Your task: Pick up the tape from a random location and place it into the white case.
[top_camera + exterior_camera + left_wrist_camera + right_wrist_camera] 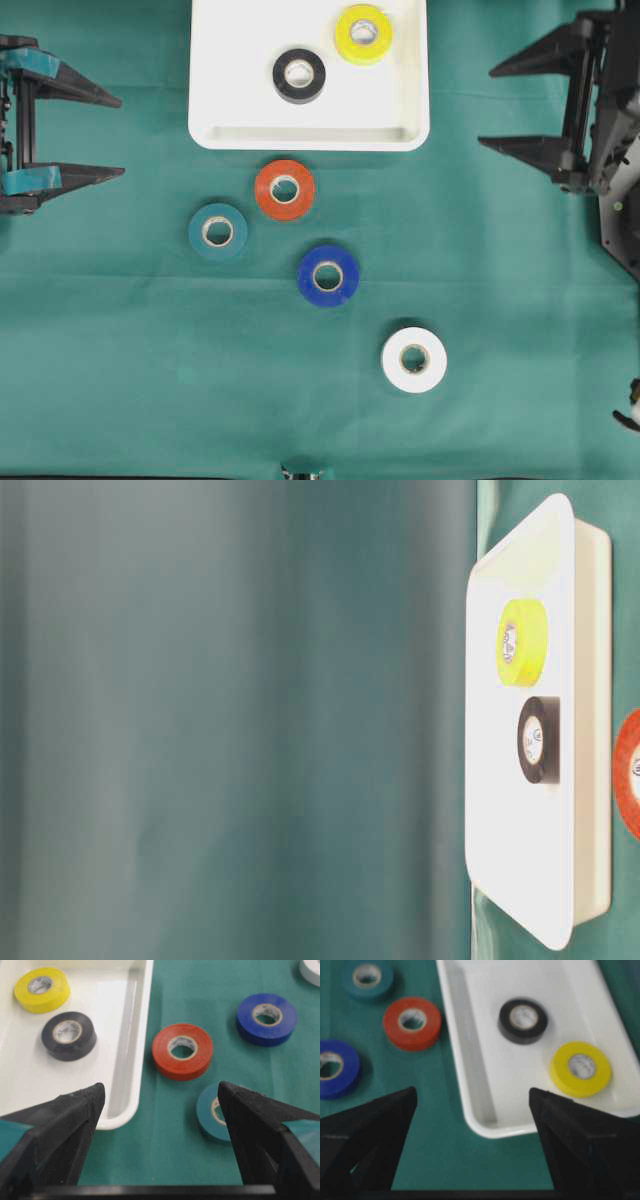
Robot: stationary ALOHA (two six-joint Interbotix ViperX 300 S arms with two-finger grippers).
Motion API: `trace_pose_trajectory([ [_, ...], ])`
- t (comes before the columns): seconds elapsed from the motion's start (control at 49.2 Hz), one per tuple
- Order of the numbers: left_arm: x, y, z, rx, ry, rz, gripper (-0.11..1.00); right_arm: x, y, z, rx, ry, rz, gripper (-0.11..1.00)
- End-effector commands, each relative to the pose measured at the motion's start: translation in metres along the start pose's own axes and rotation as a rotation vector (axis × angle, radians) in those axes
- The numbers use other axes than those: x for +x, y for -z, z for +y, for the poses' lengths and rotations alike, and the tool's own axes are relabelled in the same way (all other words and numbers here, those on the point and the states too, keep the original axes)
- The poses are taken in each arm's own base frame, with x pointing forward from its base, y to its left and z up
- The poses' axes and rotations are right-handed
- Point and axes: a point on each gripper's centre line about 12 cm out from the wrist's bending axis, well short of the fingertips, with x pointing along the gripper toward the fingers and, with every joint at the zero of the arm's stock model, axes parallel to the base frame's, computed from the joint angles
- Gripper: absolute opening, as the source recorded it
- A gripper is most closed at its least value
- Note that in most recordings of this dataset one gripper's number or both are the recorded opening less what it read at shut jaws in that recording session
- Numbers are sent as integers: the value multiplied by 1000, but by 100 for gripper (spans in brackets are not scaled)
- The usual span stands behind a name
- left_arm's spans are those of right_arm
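A large shallow white rectangular plastic case (215, 90) with rounded corners and a raised rim is seen at the top centre of the green cloth-covered table (120, 340). Two rolls are recorded inside it: a yellow tape roll (363, 34) near the far right corner and a black tape roll (299, 75) just beside it, nearer the middle; the two are close but apart.

Four rolls are noted lying flat on the cloth outside the case. An orange-red tape roll (285, 189) is placed just below the case's near rim, not touching it. A teal tape roll (218, 232) lies just beside it, to the lower left. A blue tape roll (328, 275) lies below the orange-red one, and a white tape roll (414, 359) is set further toward the lower right, well apart from the case.

The left gripper (80, 135) is observed at the left edge, fingers spread wide, nothing between them; every roll lies well to its right. In the left wrist view the orange-red roll is framed between the two fingertips (82, 1102) but well ahead of them.

The right gripper (520, 108) is observed at the right edge, fingers likewise spread wide and empty, well apart from all rolls.
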Motion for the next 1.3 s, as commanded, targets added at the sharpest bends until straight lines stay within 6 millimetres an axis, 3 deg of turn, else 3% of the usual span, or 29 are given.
trace_pose_trajectory([
  [0.0, 0, -5, 1, -6, -3, -14, 93, 1, 13, 0, 11, -17, -36, 89],
  [0.142, 0, -5, 1, -7, -3, -15, 93, 6, 34, 0, 24, -35, -54, 88],
  [0.346, 0, -5, 1, -7, -4, -17, 93, 17, 46, 3, 16, -62, -57, 87],
  [0.691, 0, -5, -2, -18, 10, -19, 93, 22, 46, 4, 15, -64, -52, 87],
  [1.098, -5, -7, -48, 37, 207, -30, 93, 21, 42, 5, 15, -66, -63, 87],
  [1.28, -3, -8, -51, 41, 216, -38, 93, 20, 39, 5, 15, -67, -71, 87],
])
